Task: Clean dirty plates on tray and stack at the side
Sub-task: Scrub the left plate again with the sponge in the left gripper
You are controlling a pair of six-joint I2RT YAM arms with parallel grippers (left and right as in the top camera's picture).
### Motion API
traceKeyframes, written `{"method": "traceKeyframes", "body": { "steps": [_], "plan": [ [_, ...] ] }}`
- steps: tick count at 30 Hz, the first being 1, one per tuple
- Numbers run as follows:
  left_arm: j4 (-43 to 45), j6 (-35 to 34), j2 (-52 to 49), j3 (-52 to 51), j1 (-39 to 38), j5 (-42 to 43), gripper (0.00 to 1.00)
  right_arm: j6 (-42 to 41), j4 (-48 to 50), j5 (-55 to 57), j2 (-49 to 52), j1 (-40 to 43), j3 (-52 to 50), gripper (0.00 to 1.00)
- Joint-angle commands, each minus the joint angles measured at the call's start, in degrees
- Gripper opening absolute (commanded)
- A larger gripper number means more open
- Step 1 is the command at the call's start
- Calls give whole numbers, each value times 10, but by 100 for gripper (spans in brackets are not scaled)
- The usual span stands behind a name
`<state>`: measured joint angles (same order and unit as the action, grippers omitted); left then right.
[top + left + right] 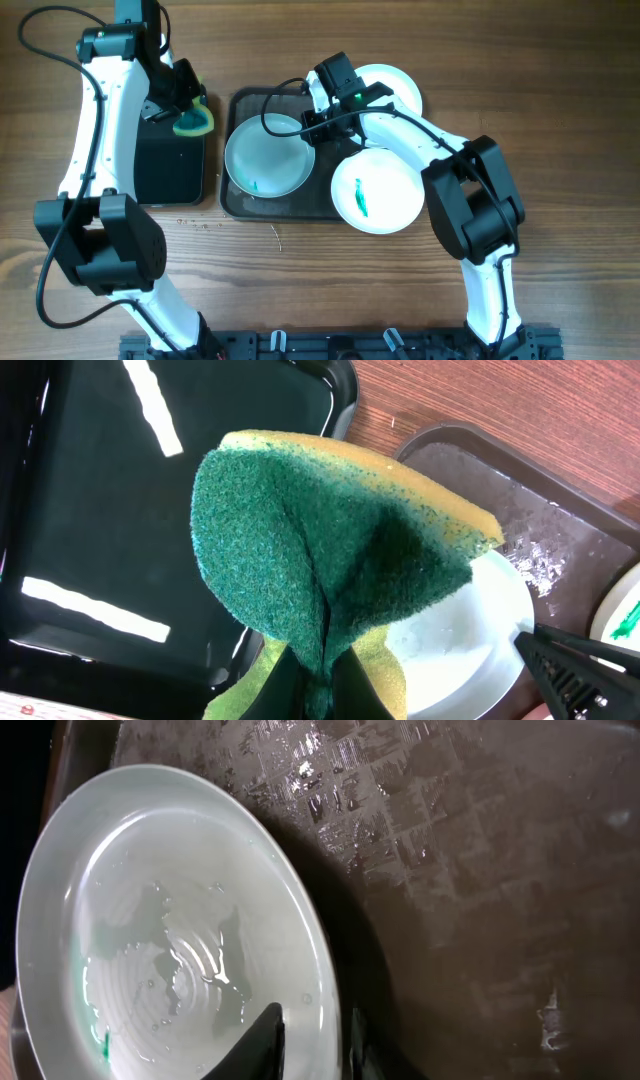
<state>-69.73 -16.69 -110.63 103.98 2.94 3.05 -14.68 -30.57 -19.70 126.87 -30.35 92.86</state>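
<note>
My right gripper [310, 125] is closing on the right rim of a wet white plate [262, 157], still resting in the dark grey tray [280, 207]. In the right wrist view my fingers [310, 1042] stand open on both sides of that plate's rim [180, 930]; a small teal trace stays near its lower edge. A second plate [385, 192] with a teal smear lies across the tray's right edge. A third plate [398, 84] shows behind the right arm. My left gripper [185, 100] is shut on a green and yellow sponge [330, 550], above the black container's right edge.
A glossy black rectangular container [170, 165] stands left of the tray; it also shows in the left wrist view [120, 510]. The tray floor [480, 870] is wet. Bare wooden table lies in front of the tray and to the far right.
</note>
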Motion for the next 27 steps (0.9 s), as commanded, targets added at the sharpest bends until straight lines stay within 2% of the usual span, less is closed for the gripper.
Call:
{"method": "traceKeyframes", "body": {
  "steps": [1, 3, 9, 15, 20, 27],
  "plan": [
    [3, -7, 3, 3, -6, 6, 4, -41, 3, -10, 27, -5, 1, 13],
    [3, -7, 3, 3, -8, 15, 4, -51, -2, -12, 28, -5, 1, 4],
    [5, -7, 3, -8, -34, 24, 4, -141, -50, 34, 14, 0, 1, 4],
    [43, -43, 2, -62, -77, 24, 4, -301, -128, 144, 13, 0, 1, 4],
    [109, -80, 2, -125, -110, 25, 4, -301, -132, 127, 13, 1, 1, 4],
    [160, -83, 2, -186, -160, 26, 4, -257, -132, 100, 13, 2, 1, 4]
  ]
}}
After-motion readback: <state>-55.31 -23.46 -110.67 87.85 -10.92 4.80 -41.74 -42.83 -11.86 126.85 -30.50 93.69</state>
